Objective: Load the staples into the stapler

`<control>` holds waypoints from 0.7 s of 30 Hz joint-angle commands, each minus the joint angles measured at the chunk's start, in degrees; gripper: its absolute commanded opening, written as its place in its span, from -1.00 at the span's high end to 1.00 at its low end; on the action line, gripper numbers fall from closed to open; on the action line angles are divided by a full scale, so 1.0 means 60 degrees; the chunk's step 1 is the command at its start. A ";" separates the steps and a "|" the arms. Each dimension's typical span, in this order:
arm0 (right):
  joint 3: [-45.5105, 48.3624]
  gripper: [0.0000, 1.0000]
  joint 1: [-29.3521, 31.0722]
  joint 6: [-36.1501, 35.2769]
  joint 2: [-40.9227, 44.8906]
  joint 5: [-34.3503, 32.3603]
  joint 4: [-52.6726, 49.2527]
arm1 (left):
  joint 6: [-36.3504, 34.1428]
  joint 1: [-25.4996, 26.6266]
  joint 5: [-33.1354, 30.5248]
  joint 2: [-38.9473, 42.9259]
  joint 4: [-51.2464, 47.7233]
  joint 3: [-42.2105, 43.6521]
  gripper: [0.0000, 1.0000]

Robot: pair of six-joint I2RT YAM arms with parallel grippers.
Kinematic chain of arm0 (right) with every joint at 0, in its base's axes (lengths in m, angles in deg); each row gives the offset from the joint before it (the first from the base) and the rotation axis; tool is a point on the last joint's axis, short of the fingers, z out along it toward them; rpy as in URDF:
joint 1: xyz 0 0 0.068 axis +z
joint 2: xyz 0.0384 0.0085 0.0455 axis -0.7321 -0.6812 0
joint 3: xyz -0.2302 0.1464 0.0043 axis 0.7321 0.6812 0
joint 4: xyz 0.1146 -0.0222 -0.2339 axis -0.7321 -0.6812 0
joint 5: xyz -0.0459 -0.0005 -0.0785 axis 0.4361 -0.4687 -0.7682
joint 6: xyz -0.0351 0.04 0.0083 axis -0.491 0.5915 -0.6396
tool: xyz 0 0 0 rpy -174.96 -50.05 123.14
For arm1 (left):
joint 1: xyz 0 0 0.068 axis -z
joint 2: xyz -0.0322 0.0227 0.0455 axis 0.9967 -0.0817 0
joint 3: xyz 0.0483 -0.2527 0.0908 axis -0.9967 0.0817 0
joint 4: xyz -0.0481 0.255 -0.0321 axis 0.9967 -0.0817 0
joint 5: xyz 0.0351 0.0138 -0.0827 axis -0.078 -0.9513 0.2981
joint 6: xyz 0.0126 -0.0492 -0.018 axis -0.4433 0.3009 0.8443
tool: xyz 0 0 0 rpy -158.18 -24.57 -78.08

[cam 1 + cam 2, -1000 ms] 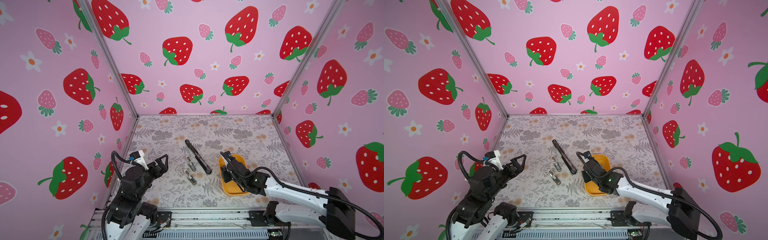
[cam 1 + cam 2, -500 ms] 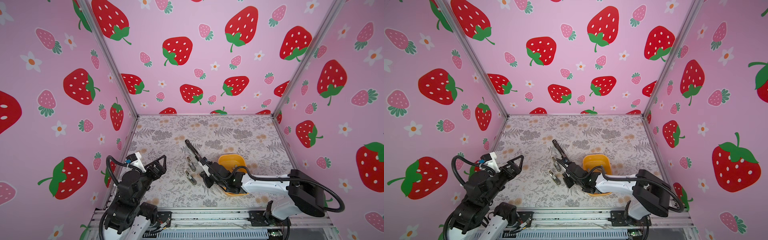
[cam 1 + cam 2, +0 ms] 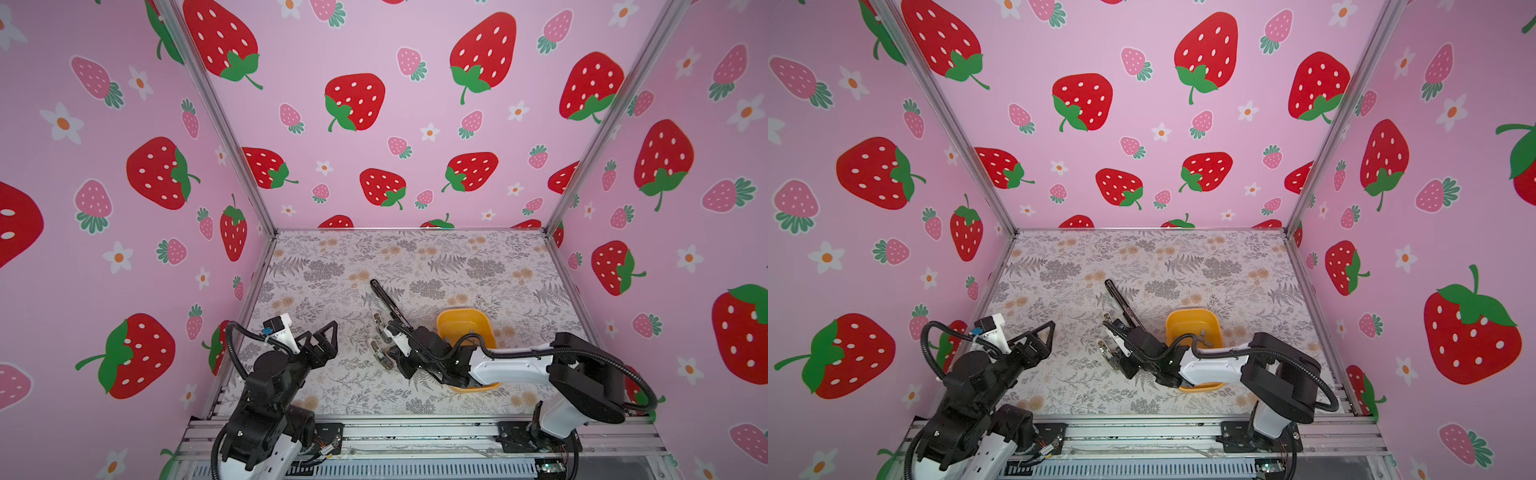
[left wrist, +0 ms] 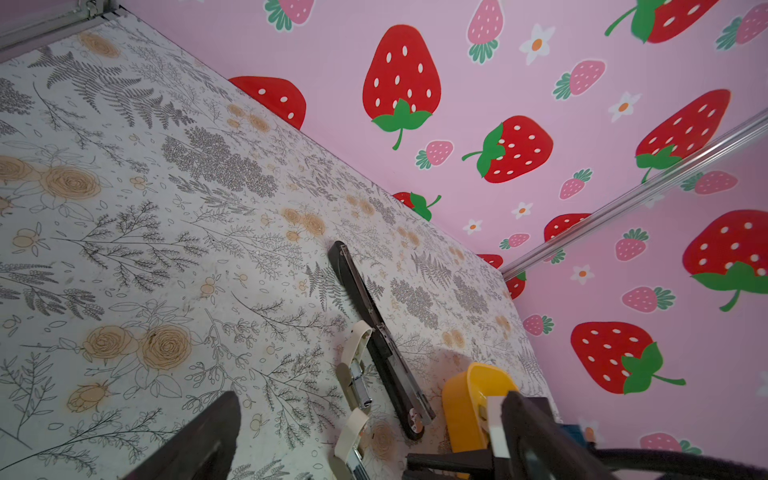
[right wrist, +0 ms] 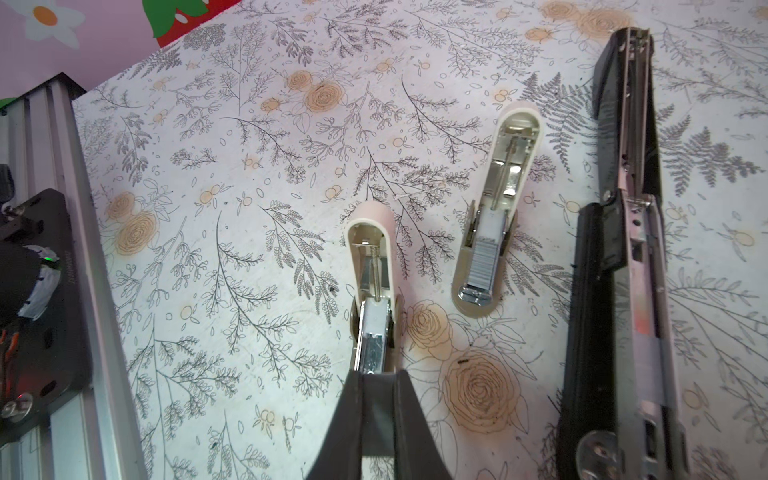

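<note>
**A:** Nearest us, the left end effector (image 3: 330, 338) hangs over the left side of the table (image 3: 457, 257), jaws wide apart and holding nothing.

**B:** And the right end effector (image 5: 379, 377)?

**A:** Jaws pressed together, tip just above the near white stapler (image 5: 371, 266). Whether a thin strip is pinched in there, I can't tell.

**B:** So which step is this?

**A:** I'd call it delivery, staples on their way to a magazine. Small grey bits, likely staples (image 3: 1202, 336), lie in the yellow bin (image 3: 1194, 313) under that arm.

**B:** And it's over the right one?

**A:** Right. The next move calls for going down into the near white stapler's open track, not over to the far white stapler (image 5: 494, 199), which has a grey block in its track.

**B:** How does the third stapler look?

**A:** Long, black, and swung open flat, mid-table. It lies just beside the white pair and near the bin, running away diagonally. Its narrow metal channel faces up.
</note>
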 commanded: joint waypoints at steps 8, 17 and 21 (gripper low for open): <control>-0.0530 0.85 0.0251 -0.0104 -0.0769 -0.0037 0.0243 | -0.1382 0.0034 0.1098 0.0993 0.1279 0.2235 -0.98; -0.1052 0.87 0.0280 0.0085 -0.1409 -0.0091 0.0031 | -0.1842 0.0041 0.1156 -0.0987 0.1252 0.1707 -0.84; -0.1181 0.87 0.0281 0.0103 -0.1607 -0.0156 -0.0056 | -0.1927 0.0037 0.1672 -0.1964 0.1621 0.1596 -0.81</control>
